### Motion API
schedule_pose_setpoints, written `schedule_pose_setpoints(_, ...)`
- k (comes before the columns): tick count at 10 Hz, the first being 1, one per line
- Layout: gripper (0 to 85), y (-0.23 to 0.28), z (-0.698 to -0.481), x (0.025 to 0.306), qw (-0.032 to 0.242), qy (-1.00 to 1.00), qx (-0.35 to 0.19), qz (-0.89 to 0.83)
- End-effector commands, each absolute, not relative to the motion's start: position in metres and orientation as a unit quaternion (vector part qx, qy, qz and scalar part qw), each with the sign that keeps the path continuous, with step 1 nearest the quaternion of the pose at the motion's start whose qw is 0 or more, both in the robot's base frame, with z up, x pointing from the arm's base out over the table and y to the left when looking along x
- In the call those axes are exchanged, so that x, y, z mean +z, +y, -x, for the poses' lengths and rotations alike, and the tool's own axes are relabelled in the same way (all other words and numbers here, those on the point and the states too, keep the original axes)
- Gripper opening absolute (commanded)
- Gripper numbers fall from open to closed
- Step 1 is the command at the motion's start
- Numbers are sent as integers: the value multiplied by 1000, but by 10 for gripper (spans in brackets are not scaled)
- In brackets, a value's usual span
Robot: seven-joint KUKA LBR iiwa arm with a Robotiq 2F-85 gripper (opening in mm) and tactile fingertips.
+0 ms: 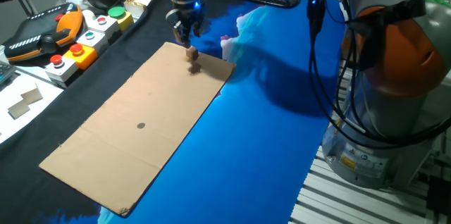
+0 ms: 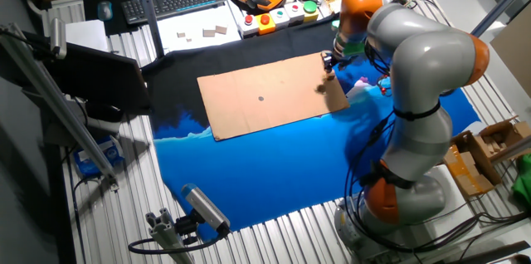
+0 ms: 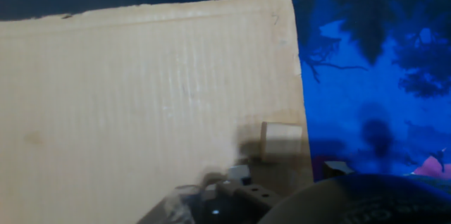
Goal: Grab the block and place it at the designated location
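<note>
The block (image 1: 192, 53) is a tiny tan cube that sits on the cardboard sheet (image 1: 134, 146) near its far right corner. It also shows in the hand view (image 3: 282, 140), close to the sheet's right edge, and in the other fixed view (image 2: 320, 88). My gripper (image 1: 184, 36) hovers just behind and above the block without touching it. Its fingers look slightly apart and hold nothing. The designated location is a small dark grey dot (image 1: 141, 126) on the middle of the sheet, also seen in the other fixed view (image 2: 260, 98), well away from the block.
A blue cloth (image 1: 268, 132) covers the table to the right of the cardboard. A box of red and green push buttons (image 1: 84, 41) and an orange teach pendant (image 1: 42, 37) stand at the far left. The arm's base (image 1: 394, 97) stands at the right.
</note>
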State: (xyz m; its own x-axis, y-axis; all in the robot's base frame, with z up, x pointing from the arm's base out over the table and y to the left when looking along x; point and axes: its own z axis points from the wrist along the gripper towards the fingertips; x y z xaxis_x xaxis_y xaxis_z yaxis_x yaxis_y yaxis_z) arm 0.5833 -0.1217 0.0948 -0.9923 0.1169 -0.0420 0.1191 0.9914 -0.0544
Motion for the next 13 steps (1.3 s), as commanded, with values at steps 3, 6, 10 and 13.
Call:
schedule_pose_setpoints(3, 620, -124, -587, 85, 10, 997, -34, -67)
schedule_pose_setpoints(6, 617, -131, -589, 66, 15, 998, -22, -62)
schedule_pose_setpoints(10, 607, -132, -592, 57, 14, 998, -14, -59)
schedule_pose_setpoints(13, 593, -132, -594, 51, 14, 998, -11, -59)
